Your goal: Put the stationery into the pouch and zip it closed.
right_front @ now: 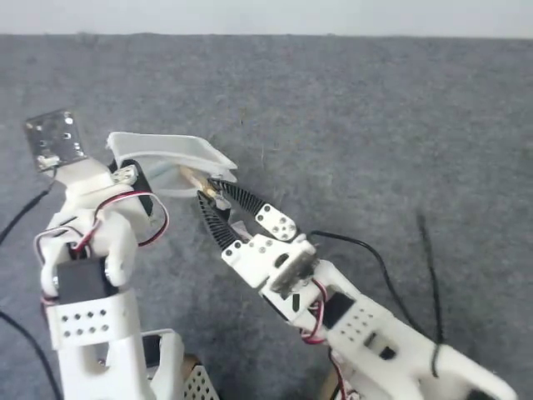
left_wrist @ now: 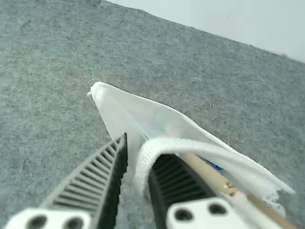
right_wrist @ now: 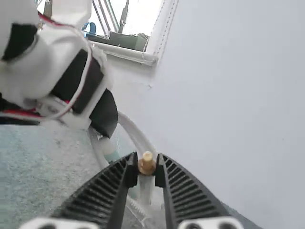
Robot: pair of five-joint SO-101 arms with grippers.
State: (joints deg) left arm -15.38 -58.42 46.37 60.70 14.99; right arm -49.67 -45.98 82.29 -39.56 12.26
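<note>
High view: right gripper (right_front: pixel 215 198) is pinching the brass-capped end of a slim wooden pencil (right_wrist: pixel 146 163), jaws narrow on it. The pencil's long axis is running straight ahead of the fingers into the open mouth of the white translucent pouch (left_wrist: pixel 143 119), which is lying toward the left arm. Left gripper (left_wrist: pixel 140 153) is holding the pouch's thick zip lip up off the grey carpeted table (right_front: pixel 375 125); it is seemingly clamped, though the fold is hiding the contact, so the coming push is looking like the right arm's.

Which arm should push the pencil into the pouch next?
Right: the right gripper is clamped on the pencil, whose end sits at the mouth of the pouch. The left gripper is busy holding the pouch rim.
</note>
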